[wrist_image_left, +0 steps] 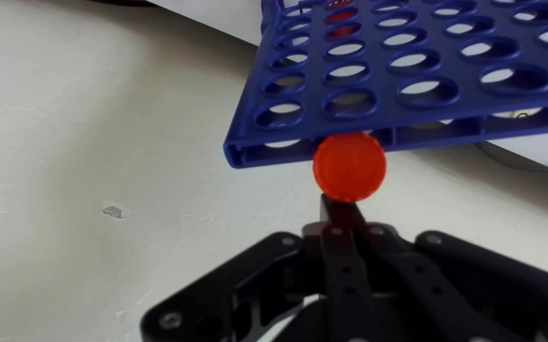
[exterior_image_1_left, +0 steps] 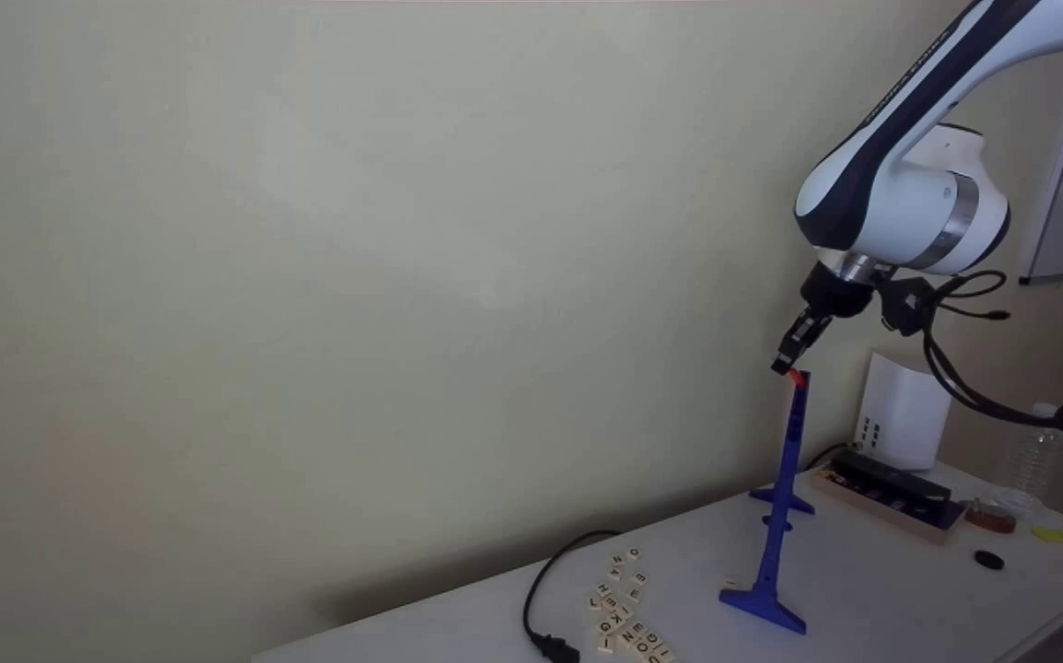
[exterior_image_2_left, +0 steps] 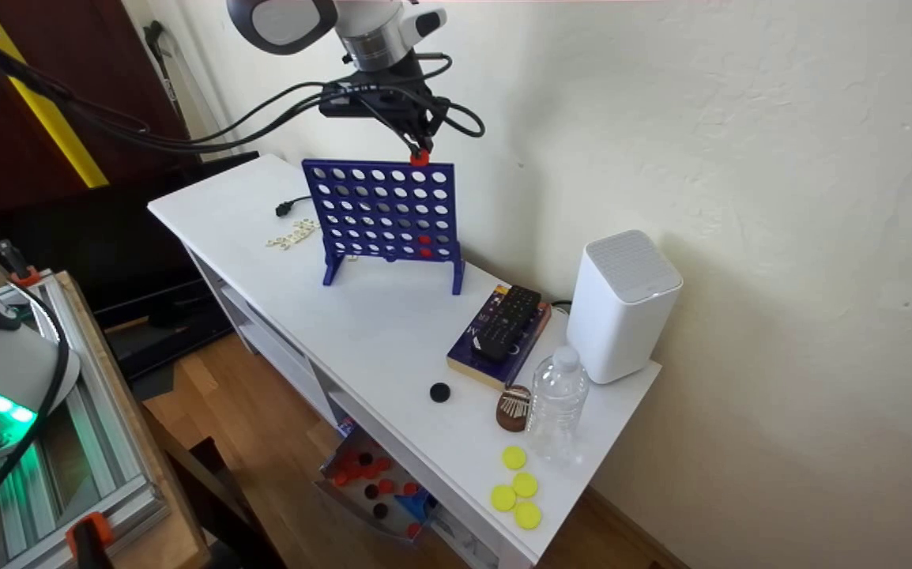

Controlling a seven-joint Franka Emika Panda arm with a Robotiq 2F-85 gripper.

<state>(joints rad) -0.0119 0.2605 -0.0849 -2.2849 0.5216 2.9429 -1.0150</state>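
A blue upright game board (exterior_image_1_left: 773, 543) with rows of round holes stands on a white table; it also shows in an exterior view (exterior_image_2_left: 446, 164) and the wrist view (wrist_image_left: 383, 116). My gripper (exterior_image_1_left: 781, 365) is above its top edge, near one end. Its fingers are close together, shut on a red disc (exterior_image_1_left: 798, 378) by the rim. The disc (exterior_image_2_left: 420, 159) is at the top slot of the second column from that end. In the wrist view the disc (wrist_image_left: 349, 167) hides the fingertips (wrist_image_left: 339, 202) in part. Red discs (exterior_image_2_left: 424, 239) show low in the same column.
Letter tiles (exterior_image_1_left: 624, 617) and a cable plug (exterior_image_1_left: 557, 647) lie beyond the board. A remote (exterior_image_2_left: 508, 322) on a book, a thumb piano (exterior_image_2_left: 512, 411), a bottle (exterior_image_2_left: 557, 403), a white router (exterior_image_2_left: 622, 308), yellow discs (exterior_image_2_left: 525, 484) and a black disc (exterior_image_2_left: 439, 392) are on the table.
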